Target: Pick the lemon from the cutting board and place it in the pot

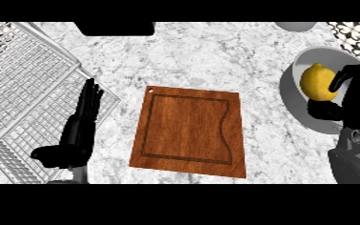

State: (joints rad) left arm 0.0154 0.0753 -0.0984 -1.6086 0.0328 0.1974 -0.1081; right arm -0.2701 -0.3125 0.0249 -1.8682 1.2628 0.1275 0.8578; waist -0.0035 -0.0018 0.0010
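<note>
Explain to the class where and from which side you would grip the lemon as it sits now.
Grip the lemon across its narrow middle, fingers on one long side and thumb on the other, coming from the right. It stands lengthwise over the pot, so the flanks are bare, and the right hand already curls round its right and lower sides. The left hand rests open, far off.

Left hand (83, 119) rests open, fingers straight; right hand (336, 100) has fingers curled in a grasp.

Lemon (318, 82): yellow. Pot (295, 83): grey. Cutting board (188, 131): reddish-brown wood grain. Counter (204, 52): white-grey marble veining. Hands (79, 128): black.
</note>
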